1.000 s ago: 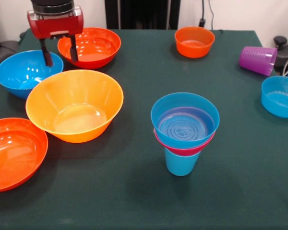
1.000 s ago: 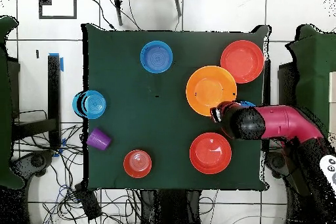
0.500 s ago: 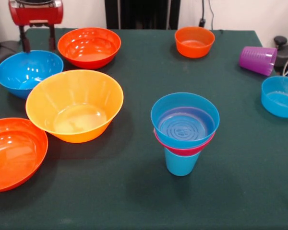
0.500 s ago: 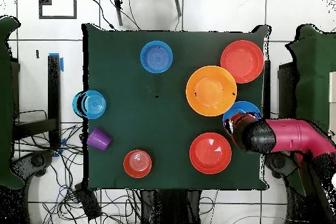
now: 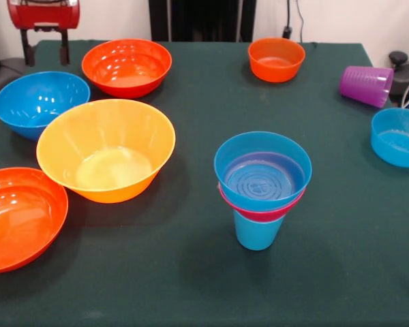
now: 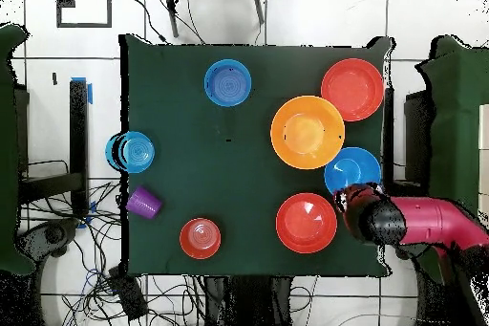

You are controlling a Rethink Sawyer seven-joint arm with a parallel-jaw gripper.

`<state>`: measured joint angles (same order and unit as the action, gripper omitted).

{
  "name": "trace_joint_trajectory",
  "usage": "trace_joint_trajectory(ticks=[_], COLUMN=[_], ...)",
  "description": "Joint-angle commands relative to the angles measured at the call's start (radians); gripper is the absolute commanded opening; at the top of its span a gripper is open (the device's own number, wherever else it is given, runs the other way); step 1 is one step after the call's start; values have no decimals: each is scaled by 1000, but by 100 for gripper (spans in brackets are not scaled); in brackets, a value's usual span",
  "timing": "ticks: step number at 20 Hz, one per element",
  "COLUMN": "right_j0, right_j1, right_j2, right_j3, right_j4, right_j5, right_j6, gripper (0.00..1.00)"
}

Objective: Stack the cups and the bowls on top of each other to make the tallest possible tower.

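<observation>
Standing mid-counter, the tower (image 5: 262,191) nests a glossy blue bowl over a pink bowl on a light-blue tumbler; the end effector (image 5: 45,49) hangs open and empty at far left.

No text, label, brand, number or sign can be read anywhere — not on the bowls, the cups, the table or the arm — in either view.

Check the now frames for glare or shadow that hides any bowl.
Front view: white glints on the large blue bowl and red-orange bowl, soft shadow beside the tower; nothing hidden. Overhead view: flat, even light, and the claw covers part of the large blue bowl's edge.
</observation>
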<state>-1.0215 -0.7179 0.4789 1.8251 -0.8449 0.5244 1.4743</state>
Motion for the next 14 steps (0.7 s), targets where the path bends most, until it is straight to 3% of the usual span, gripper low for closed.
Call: trace_joint_trajectory(ticks=[1,9,14], right_j0=[99,166,185], right_j1=[71,91,66], right_j2=[-103,-154,-173], right_j3=[62,51,70], right_j4=[-104,-53,-23], right_j5=[-133,-184,-198], right_j6=[158,152,142], gripper=[100,100,100])
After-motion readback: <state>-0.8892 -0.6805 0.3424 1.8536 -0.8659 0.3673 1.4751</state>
